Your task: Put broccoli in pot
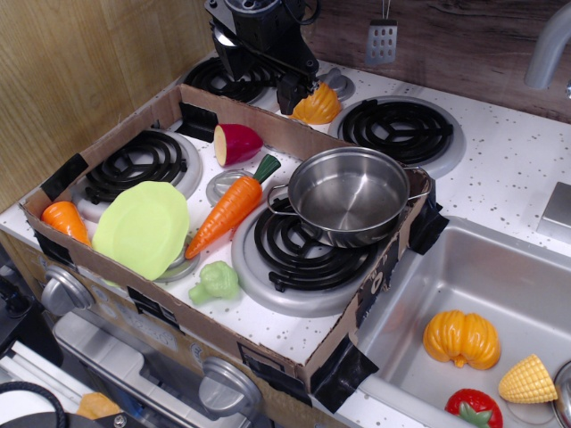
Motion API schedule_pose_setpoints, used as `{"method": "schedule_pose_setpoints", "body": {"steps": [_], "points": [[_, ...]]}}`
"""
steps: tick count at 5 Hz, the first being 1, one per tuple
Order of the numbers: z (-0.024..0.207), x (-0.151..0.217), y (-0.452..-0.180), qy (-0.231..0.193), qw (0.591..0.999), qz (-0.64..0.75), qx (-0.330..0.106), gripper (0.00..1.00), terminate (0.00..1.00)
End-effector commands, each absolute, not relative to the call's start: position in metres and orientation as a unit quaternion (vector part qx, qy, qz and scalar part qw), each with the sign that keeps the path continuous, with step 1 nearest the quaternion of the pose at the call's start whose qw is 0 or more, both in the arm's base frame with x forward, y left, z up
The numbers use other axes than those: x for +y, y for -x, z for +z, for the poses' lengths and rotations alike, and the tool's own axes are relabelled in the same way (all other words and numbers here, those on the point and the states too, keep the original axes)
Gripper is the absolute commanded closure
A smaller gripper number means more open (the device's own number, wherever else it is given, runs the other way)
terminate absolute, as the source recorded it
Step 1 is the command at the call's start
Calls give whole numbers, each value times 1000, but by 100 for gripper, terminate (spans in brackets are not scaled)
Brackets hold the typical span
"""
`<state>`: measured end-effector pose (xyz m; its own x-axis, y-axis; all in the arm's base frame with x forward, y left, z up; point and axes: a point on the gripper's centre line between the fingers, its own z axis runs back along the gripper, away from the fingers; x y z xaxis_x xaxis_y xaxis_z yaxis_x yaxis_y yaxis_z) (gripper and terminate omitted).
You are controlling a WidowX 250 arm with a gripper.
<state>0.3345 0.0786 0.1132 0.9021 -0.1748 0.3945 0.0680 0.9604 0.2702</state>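
Observation:
The broccoli (214, 282) is small and pale green. It lies on the white stove top near the front cardboard wall, just left of the front right burner. The shiny steel pot (350, 194) stands upright and empty on that burner, to the right of and behind the broccoli. My black gripper (291, 93) hangs at the back of the stove over the far cardboard wall, far from both, next to a yellow-orange toy vegetable (317, 105). Its fingers read as one dark block, but they are open.
A cardboard wall (268, 352) fences the stove. Inside are a lime-green plate (143, 227), a large carrot (234, 205), a small orange carrot (65, 220) and a red-skinned vegetable half (236, 143). The sink (500, 294) at right holds a pumpkin (461, 339) and corn (528, 379).

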Motion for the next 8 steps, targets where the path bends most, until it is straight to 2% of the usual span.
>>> {"method": "schedule_pose_setpoints", "body": {"steps": [1, 2, 3, 4, 6, 8], "points": [[113, 79, -334, -126, 967, -63, -212, 0, 0], [118, 76, -337, -140, 962, -71, -223, 0, 0], [112, 59, -325, -113, 976, -12, -187, 0, 0], [113, 40, -303, -98, 982, 53, -155, 0, 0], [110, 28, -272, -100, 978, 94, -157, 0, 0], [77, 39, -237, -51, 983, 108, -140, 0, 0]]}}
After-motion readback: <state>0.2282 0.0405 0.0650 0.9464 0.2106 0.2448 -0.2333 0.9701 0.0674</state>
